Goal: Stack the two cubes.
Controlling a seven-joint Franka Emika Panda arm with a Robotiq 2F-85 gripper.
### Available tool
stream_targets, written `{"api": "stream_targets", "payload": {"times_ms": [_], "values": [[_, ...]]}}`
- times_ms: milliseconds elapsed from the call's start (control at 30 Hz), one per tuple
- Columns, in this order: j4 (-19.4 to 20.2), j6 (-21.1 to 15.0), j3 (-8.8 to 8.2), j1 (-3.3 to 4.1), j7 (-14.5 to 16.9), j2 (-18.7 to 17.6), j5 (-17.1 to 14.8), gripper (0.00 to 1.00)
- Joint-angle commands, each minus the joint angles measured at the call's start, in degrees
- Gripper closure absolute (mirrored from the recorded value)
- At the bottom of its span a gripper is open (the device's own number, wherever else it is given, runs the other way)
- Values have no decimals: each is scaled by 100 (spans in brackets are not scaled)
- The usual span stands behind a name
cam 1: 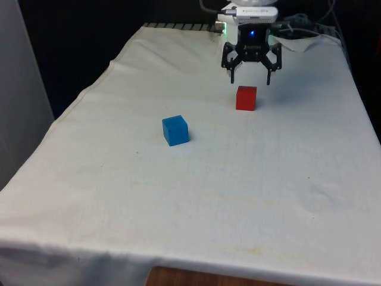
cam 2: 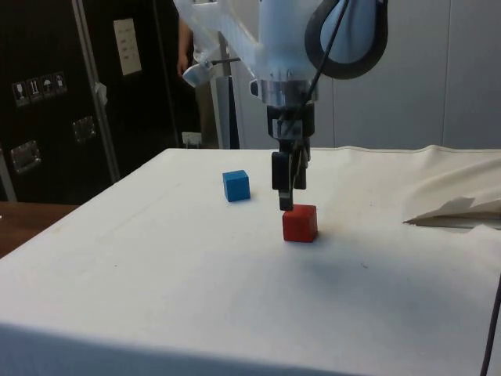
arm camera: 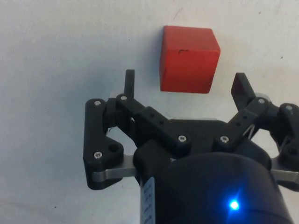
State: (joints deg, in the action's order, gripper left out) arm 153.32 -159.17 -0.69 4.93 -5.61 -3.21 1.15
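Overhead, the gripper [cam 1: 251, 78] is seen hanging above the table [cam 1: 250, 208], its two fingers spread wide apart and nothing held between them. Just below and in front of the fingertips, the red cube [cam 1: 246, 98] is set flat on the white cloth, toward the table's far edge and somewhat toward the front view's right edge. In the side view the gripper [cam 2: 286, 205] is poised directly over the red cube [cam 2: 300, 223], the tips close above its top face but not shown touching it. In the wrist view the red cube [arm camera: 188, 59] is framed just beyond the gap between the spread fingers [arm camera: 129, 82], with a small dark mark visible along its upper edge. The blue cube [cam 1: 175, 130] is placed apart from the red one, nearer the table's middle and toward the front view's left edge; it is also seen in the side view [cam 2: 236, 186], resting flat on the cloth. Both cubes are lying separately, neither on the other.
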Motion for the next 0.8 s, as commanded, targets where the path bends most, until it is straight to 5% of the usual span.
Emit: {"api": "stream_targets", "payload": {"times_ms": [0, 767], "values": [[29, -80, 29, -6, 109, -34, -143, 0], [-34, -206, 6, -40, 160, -321, -97, 0]]}}
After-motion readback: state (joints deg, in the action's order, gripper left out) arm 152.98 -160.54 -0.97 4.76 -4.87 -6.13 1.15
